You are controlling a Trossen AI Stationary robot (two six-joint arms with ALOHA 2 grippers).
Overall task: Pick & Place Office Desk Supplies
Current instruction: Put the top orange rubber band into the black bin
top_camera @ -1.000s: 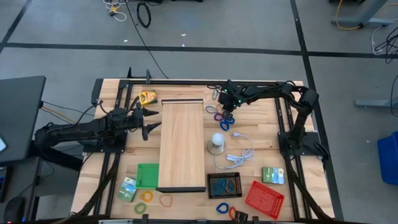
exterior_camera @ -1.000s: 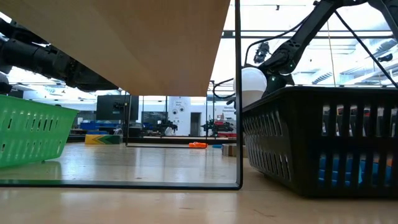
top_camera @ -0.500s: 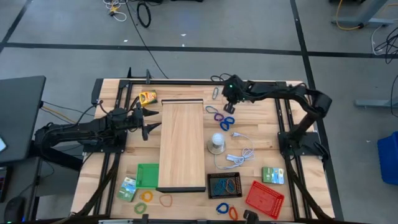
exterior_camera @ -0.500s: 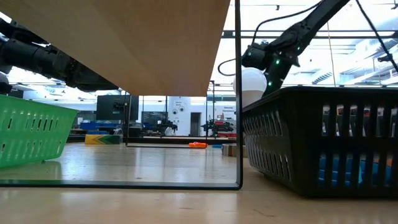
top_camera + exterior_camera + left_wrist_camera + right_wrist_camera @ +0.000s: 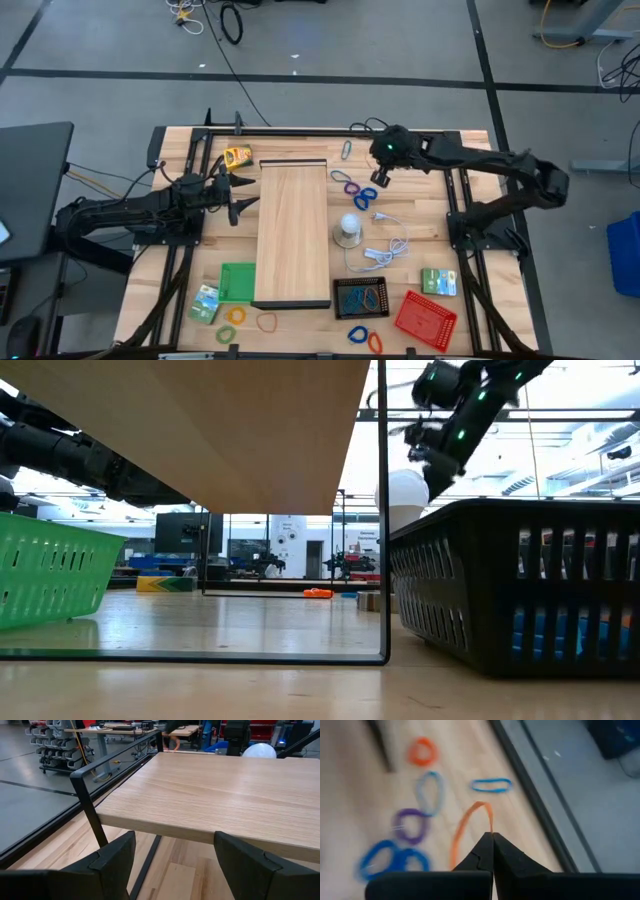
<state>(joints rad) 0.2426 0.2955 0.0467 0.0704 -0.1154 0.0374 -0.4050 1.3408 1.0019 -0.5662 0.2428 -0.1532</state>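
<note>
A wooden table seen from above. At about one o'clock from the table's centre, the right gripper [image 5: 381, 176] hangs raised above a scatter of loop-shaped clips. Its fingers are pressed together on a thin orange loop-shaped band [image 5: 470, 831], which dangles from the fingertips [image 5: 492, 851].

That pinch is slim — only the band's edge sits between the tips, so a quick swing toward a tray could let it slip out and drop back among the loose purple and blue loop clips [image 5: 355, 191] below. The band is limp, too, and could catch on a tray's mesh instead of falling in.

The left gripper [image 5: 238, 196] waits at nine o'clock, beside the long pale wooden board [image 5: 292, 232], its fingers spread wide and holding nothing.

Only the right wrist view shows the held band clearly. From above, only a thin curve of it shows beside the gripper. The level view shows that gripper [image 5: 432, 452] lifted well clear, above a white dome-shaped object [image 5: 405, 495] and the black mesh tray [image 5: 520, 585] — height the overhead view cannot give.
</note>
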